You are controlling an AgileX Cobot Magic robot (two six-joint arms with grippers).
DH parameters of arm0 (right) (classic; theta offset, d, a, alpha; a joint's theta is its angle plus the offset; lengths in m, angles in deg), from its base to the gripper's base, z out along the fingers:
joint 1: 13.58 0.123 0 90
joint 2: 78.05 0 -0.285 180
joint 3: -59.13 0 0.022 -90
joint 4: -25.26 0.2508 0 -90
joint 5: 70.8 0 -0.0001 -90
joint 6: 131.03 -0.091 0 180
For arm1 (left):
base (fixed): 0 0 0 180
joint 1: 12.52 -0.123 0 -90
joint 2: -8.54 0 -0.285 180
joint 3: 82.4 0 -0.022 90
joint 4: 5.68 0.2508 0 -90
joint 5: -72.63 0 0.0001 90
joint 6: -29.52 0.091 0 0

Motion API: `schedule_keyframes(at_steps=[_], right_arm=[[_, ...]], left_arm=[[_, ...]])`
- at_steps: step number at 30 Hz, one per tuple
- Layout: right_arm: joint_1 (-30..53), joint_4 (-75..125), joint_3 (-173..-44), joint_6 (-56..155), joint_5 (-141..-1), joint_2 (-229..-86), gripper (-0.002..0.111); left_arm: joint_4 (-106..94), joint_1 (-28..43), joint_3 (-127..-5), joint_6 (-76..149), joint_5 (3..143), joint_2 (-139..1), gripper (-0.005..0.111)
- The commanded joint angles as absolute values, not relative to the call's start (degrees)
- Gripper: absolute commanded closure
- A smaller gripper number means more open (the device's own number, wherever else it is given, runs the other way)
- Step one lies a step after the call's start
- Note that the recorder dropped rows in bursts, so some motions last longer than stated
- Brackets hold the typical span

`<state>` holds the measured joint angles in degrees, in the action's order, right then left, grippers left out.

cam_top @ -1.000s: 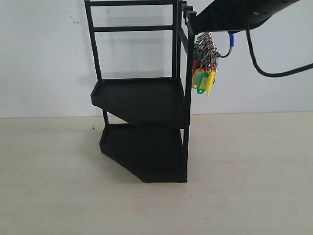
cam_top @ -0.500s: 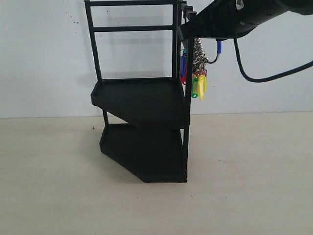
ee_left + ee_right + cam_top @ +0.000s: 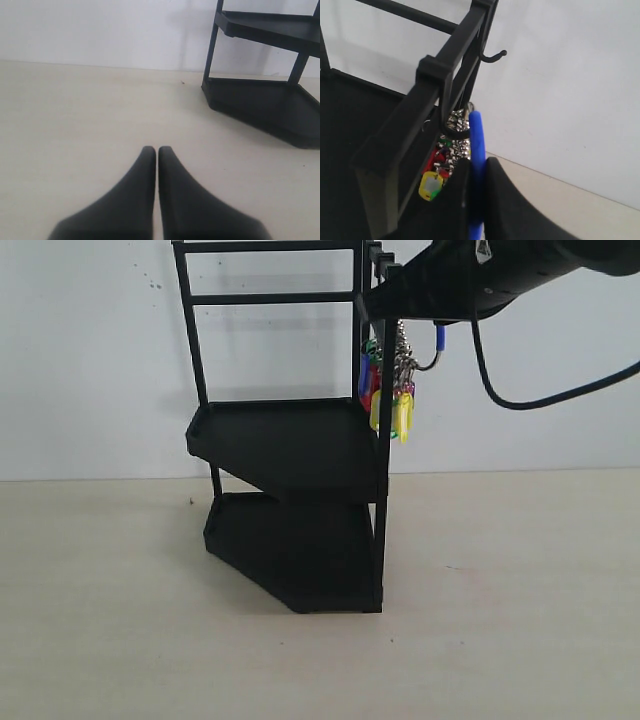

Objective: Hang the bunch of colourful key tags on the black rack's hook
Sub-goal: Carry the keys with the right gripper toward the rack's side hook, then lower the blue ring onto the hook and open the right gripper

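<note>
Many small tags, yellow, red, green and blue, hang with metal rings as one tight bunch (image 3: 389,392) just below the right gripper (image 3: 476,162), against the rack's (image 3: 290,440) corner post. The fingers pinch the bunch's blue sleeve (image 3: 476,131). A hook (image 3: 451,132) curves just beyond the fingertips; whether the loop sits on it is unclear. The left gripper (image 3: 156,150) is closed on nothing.

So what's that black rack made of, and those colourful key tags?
The black rack looks like painted metal: thin straight bars, matte black. The key tags look like plastic, in bright solid colours. Their rings look like metal, silvery and shiny. The blue sleeve is probably plastic or rubber; hard to tell.
</note>
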<state>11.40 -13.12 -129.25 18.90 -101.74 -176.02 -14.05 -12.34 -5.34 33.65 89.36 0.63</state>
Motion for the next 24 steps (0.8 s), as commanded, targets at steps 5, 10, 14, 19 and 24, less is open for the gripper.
schedule_keyframes(at_steps=[5,10,14,19,24], right_arm=[[10.98,-12.79,-129.59,19.01,-99.29,-175.74,0.093],[10.98,-12.79,-129.59,18.43,-99.25,-175.74,0.063],[10.98,-13.05,-129.59,16.48,-99.74,-175.74,0.061],[10.98,-14.87,-129.59,15.05,-102.3,-175.04,0.061],[10.98,-16.45,-129.59,14.82,-104.89,-172.94,0.061]], left_arm=[[-13.77,-12.48,-5.18,33.84,88.97,0.75,0.102],[-13.77,-12.48,-5.18,33.84,88.97,0.75,0.102],[-13.77,-12.48,-5.18,33.84,88.97,0.75,0.102],[-13.77,-12.48,-5.18,33.84,88.97,0.75,0.102],[-13.77,-12.48,-5.18,33.84,88.97,0.75,0.102]])
